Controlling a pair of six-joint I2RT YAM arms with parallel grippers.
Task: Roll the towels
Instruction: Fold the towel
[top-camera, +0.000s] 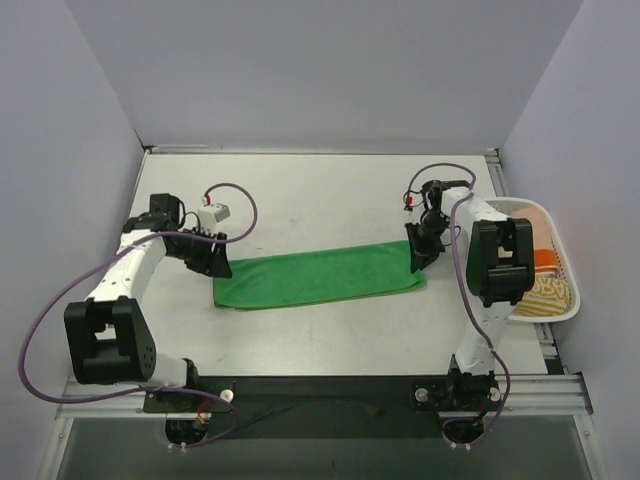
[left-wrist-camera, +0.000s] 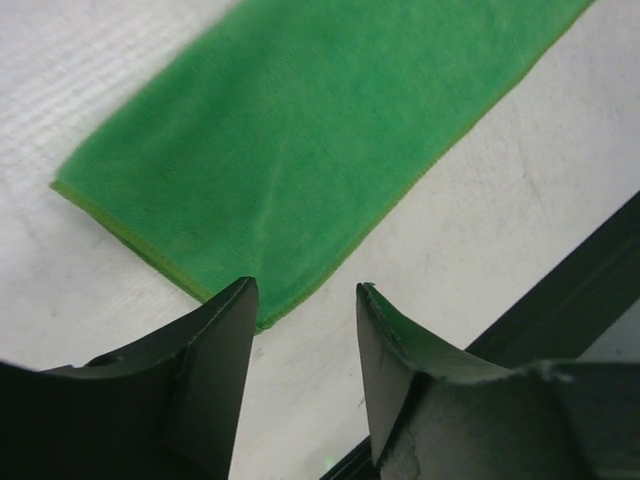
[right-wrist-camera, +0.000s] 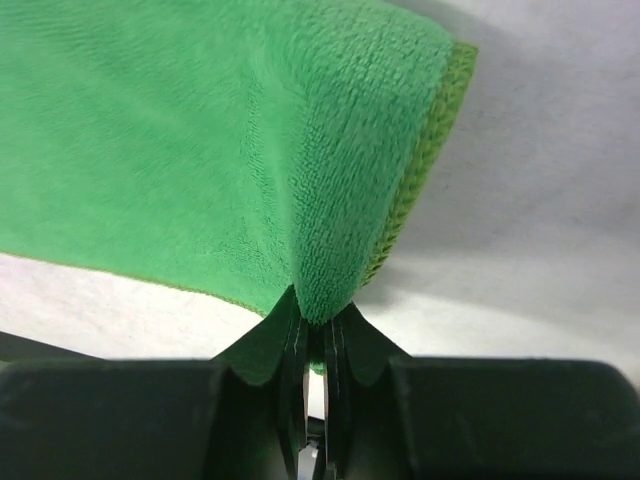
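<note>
Bright green towel (top-camera: 318, 276), plain and plush with a thin yellow-green hem, on a white table (top-camera: 330, 195) between pale lilac-grey walls (top-camera: 80, 150). Black fingers on both the left gripper (top-camera: 215, 262) and the right gripper (top-camera: 422, 252), white arms (top-camera: 128, 272) with black joints, purple cables (top-camera: 440, 166) looping off each, and a black strip (top-camera: 320, 395) along the table's near edge. White slatted basket (top-camera: 515, 204) with a pale yellow towel (top-camera: 548, 292) in a wavy white pattern, a bright orange cloth (top-camera: 543, 262) and a peach cloth (top-camera: 538, 225).
</note>
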